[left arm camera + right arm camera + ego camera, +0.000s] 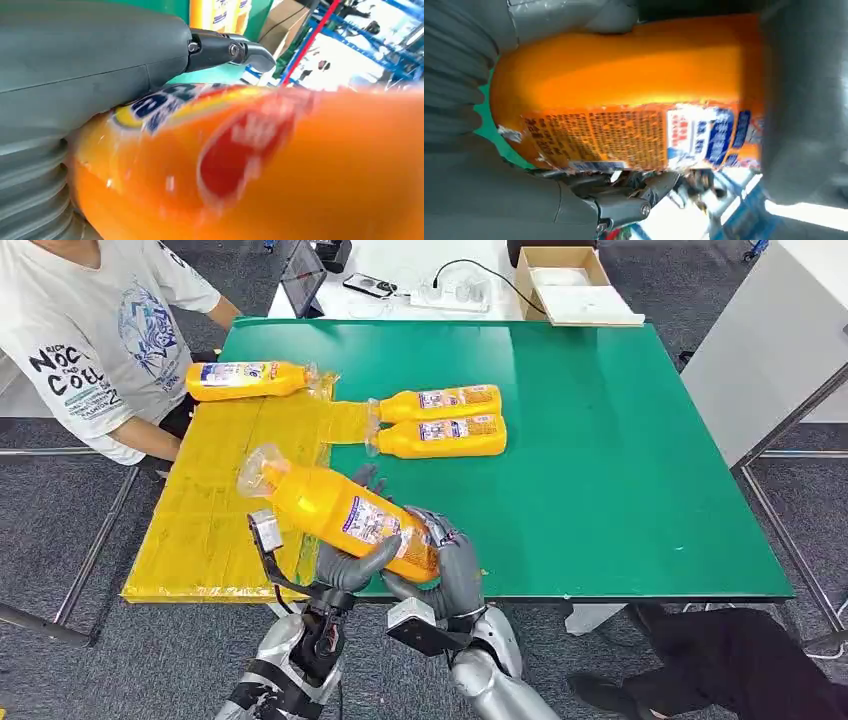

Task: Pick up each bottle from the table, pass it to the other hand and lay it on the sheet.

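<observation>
An orange bottle (340, 505) with a clear cap is held tilted above the table's near edge, cap toward the yellow sheet (205, 525). My left hand (350, 562) grips its middle from below, thumb across the label. My right hand (452, 570) wraps its base. The left wrist view has the blurred bottle (280, 165) under my left hand (90, 65). In the right wrist view, the bottle (624, 85) lies against my right hand (499, 200). Another bottle (245, 380) lies on the sheet's far end. Two bottles (440, 400) (445, 435) lie on the green table (620, 470).
A person in a white T-shirt (95, 335) sits at the table's far left corner, beside the sheet. Behind the green table stand a cardboard box (570, 280), a tablet (302, 275) and a power strip (450, 295). The right half of the table is bare.
</observation>
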